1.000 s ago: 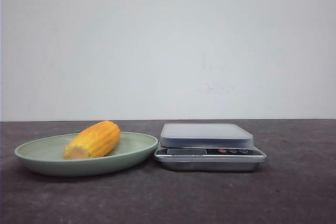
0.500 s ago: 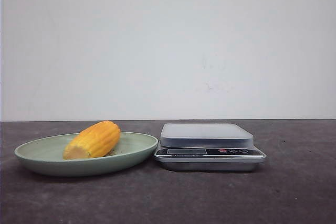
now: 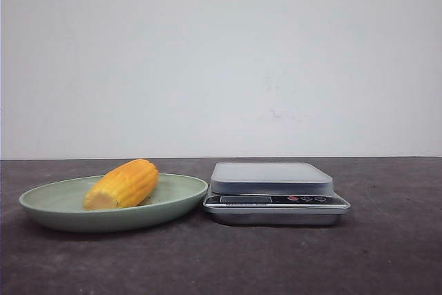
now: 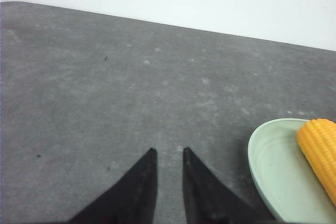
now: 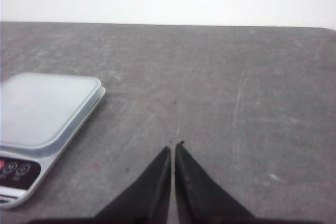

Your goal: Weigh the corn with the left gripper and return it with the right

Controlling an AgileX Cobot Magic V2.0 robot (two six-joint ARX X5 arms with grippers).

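Nothing moved since a second ago: same corn, same plate, same scale, all in the same spots.

Front view: corn (image 3: 123, 184) lying on its side in a pale green plate (image 3: 48, 211) at lower left of the frame, paler cut end toward the camera, rounded end toward the back and right. Just beside the plate's right rim, apparently touching or nearly so, a silver kitchen scale (image 3: 275, 200) near the lower centre, weighing platform bare, dark display strip and small buttons along its front edge. Dark grey worktop (image 3: 387, 253) underneath, plain white wall behind. No arm or claw in sight here.

Left wrist view: left claw (image 4: 167, 153) at bottom centre, pointed black fingers (image 4: 139, 190) slightly apart with a narrow strip of worktop showing between the tips, holding nothing. Plate rim and part of the corn at lower right of the frame, well clear of the fingertips.

Right wrist view: right claw (image 5: 173, 148) at bottom centre, tips drawn together with only a hairline gap, gripping nothing, over bare worktop. Scale at the left edge of the frame, apart from the fingers.
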